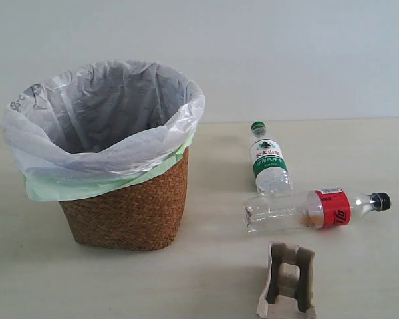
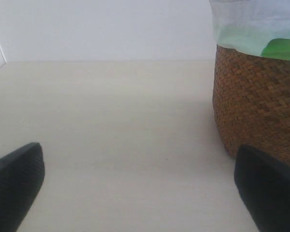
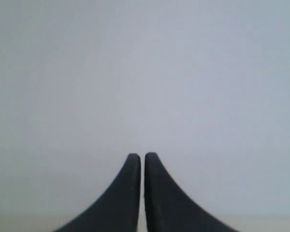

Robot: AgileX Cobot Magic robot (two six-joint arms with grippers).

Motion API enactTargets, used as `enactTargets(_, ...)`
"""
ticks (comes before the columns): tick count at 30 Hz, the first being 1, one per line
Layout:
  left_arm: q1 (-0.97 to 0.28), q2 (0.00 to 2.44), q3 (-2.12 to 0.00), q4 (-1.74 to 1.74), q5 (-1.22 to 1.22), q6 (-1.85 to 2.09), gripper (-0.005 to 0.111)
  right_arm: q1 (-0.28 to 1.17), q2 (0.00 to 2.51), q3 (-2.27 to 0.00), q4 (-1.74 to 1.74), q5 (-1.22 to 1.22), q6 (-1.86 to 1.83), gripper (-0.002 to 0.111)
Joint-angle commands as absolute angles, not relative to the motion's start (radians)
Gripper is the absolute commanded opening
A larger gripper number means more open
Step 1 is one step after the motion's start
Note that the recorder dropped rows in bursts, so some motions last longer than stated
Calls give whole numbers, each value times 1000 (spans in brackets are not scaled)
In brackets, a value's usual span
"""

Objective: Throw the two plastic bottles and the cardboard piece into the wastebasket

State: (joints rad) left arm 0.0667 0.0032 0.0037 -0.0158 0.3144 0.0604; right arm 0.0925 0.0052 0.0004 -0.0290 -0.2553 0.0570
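Wastebasket (image 1: 130, 212) apart from green-cap bottle (image 1: 269, 163); open table (image 1: 216, 199) between.

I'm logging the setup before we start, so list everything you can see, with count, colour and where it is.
wicker wastebasket: one, brown, left on the table
liner bags: two, translucent white over pale green, folded over the basket rim
green-capped bottle: one, clear with green-white label, lying right of the basket
black-capped bottle: one, clear with red label, lying crosswise in front of the green-capped one
cardboard tray piece: one, beige, nearest the camera
table: one, pale beige
wall: pale grey, behind
left gripper: black, open, beside the basket
right gripper: black, shut, empty
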Motion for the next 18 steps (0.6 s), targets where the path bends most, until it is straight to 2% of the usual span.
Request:
enactTargets(1, 59, 0, 0, -18, 307, 52, 108, 89, 0, 0, -36, -522, 109, 0)
enactTargets(5, 59, 0, 0, -18, 307, 52, 108, 89, 0, 0, -36, -693, 209, 0)
enactTargets(8, 59, 0, 0, -18, 307, 52, 108, 89, 0, -15, -36, -714, 304, 0)
enactTargets(18, 59, 0, 0, -18, 307, 52, 108, 89, 70, -379, -139, -99, 392, 0)
